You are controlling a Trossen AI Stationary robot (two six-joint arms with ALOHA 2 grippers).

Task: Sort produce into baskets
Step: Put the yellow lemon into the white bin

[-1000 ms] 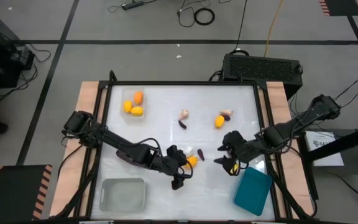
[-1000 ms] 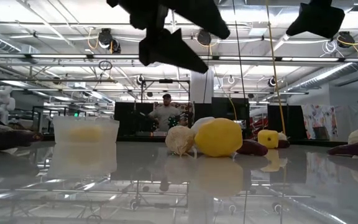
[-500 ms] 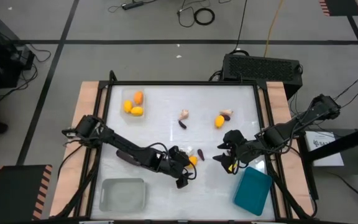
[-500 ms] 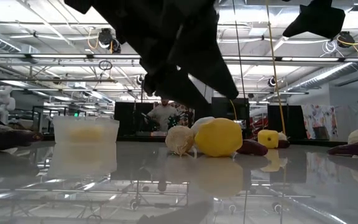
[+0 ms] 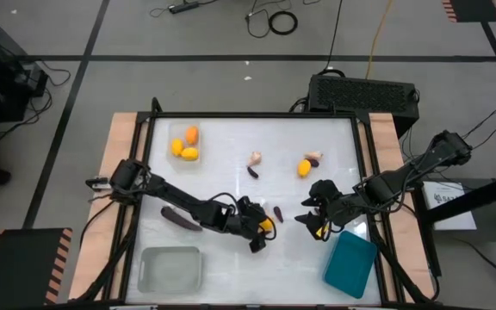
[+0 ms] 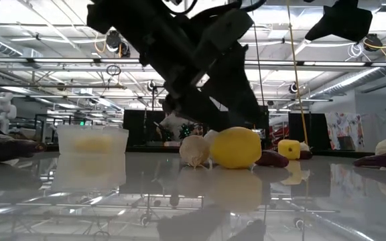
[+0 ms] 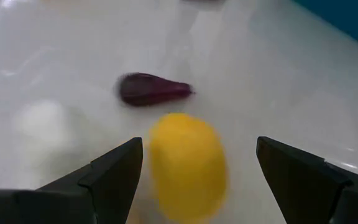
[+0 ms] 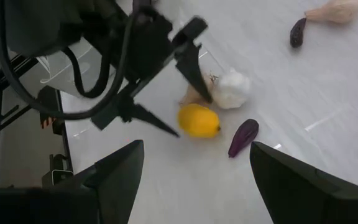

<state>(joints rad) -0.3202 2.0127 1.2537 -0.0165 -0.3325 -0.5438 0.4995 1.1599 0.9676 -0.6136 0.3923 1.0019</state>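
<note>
At far left of the table, near the front edge, sits the translucent greyish tray [image 5: 170,268]; nothing can be seen in it. Behind it, toward the back left, the small clear tray [image 5: 184,145] holds three orange-yellow fruits [image 5: 185,146]. A long dark eggplant [image 5: 181,219] lies on the white table [image 5: 231,172] btw. these two trays, just beside the left arm.

The left arm reaches from the left edge diagonally to the table centre-front. The left gripper [image 5: 260,231] is low over a yellow fruit [image 7: 187,165], fingers spread wide, one on each side of the fruit, w/o gripping it. Just beside this fruit are a pale bulb [image 8: 231,88] and a tiny purple eggplant [image 8: 243,137]; in the low view bulb and fruit appear touching.

Further back, centre: another beige bulb [image 5: 255,158] w/ a small dark eggplant [image 5: 252,171] near it. To the right of them, a yellow fruit [image 5: 304,168] and a bulb [image 5: 314,157] close together.

The right gripper [image 5: 317,217] hangs above the table at right-centre, fingers wide open per its wrist view. Something yellow shows near its tip in the high view; cannot tell what it is. The teal tray [image 5: 350,263] lies at front right, tilted, just beside this gripper.
</note>
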